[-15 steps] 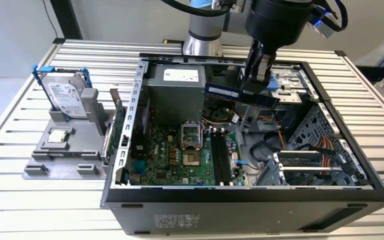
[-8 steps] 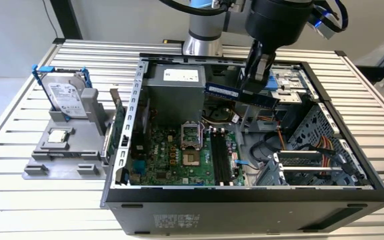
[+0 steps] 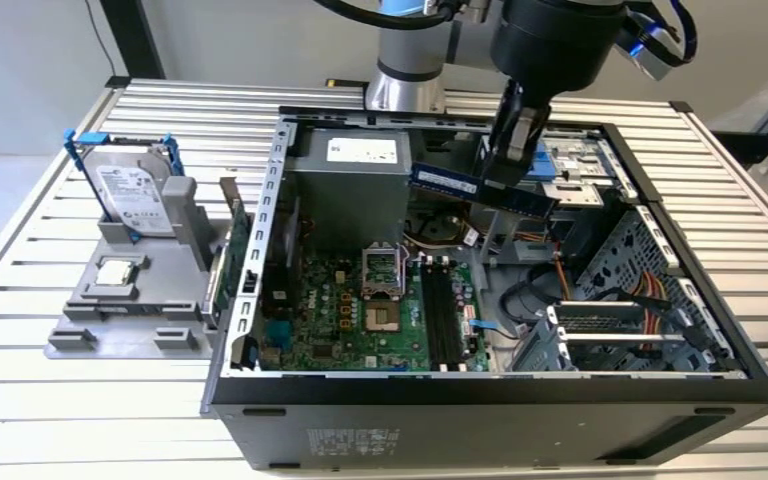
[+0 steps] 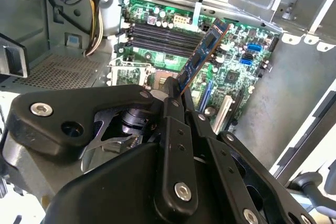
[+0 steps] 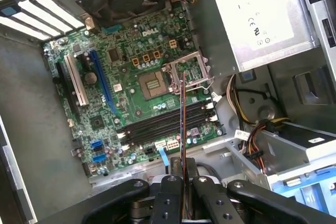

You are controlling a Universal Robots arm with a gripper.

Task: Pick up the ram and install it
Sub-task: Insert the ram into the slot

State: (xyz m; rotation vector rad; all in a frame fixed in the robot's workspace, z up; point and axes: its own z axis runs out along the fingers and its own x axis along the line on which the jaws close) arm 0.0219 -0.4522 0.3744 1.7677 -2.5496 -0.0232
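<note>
The ram (image 3: 454, 183) hung above the open computer case (image 3: 491, 430).
The claw (image 3: 507, 170) pinched the ram over the green motherboard (image 3: 357, 320); the case lay on a slatted metal table (image 3: 77, 410), a hard drive (image 3: 131, 190) upright at the exterior view's left.

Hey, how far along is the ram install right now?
Pickup looks done: the gripper is shut on the ram. In hand: the stick hangs over the open case, clear of the motherboard. Left: seating it; the memory slots look empty.
</note>
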